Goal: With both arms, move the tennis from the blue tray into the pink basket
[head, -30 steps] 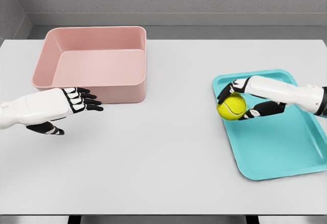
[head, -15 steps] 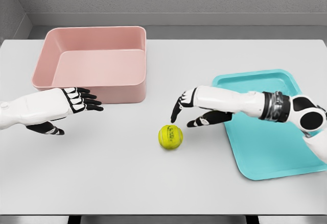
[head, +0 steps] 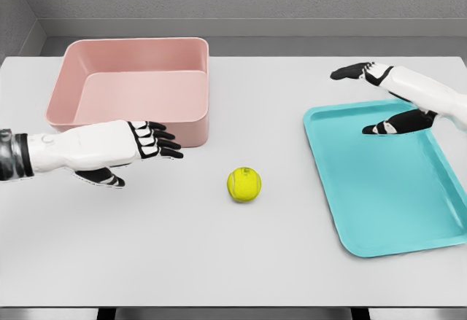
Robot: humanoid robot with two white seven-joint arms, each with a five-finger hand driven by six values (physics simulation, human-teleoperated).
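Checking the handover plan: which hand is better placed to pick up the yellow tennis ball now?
Left. The left hand is open, its fingers pointing toward the yellow tennis ball on the white table, beside the pink basket. The right hand is open over the blue tray, farther away.

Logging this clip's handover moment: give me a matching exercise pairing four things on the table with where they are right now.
Things:
1. tennis ball
2. pink basket
3. left robot hand
4. right robot hand

Places:
A. above the blue tray's far edge
B. far left of the table
C. bare table between basket and tray
D. just in front of the basket

Pairs: 1-C, 2-B, 3-D, 4-A
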